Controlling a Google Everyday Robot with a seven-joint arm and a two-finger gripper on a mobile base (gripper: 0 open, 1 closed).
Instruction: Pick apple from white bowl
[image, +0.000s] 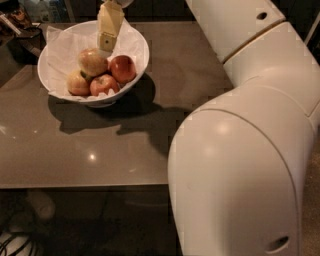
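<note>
The white bowl (136, 59) sits at the table's far left, lined with crumpled white paper. The apple (92, 62), pale yellow-green with a tan blush, lies on top of the fruit in it. A deep red apple (123, 68) is to its right, a smaller yellowish-orange apple (78, 83) at the front left, and a reddish apple (103, 84) at the front. My gripper (106, 44) hangs over the bowl, its cream finger tip just above the apple's upper right side.
The brown table (100, 145) carries the bowl, with its front edge near the picture's lower third. My large white arm (250, 150) fills the right side. Dark clutter (20, 25) stands at the far left behind the table. Floor and cables show below.
</note>
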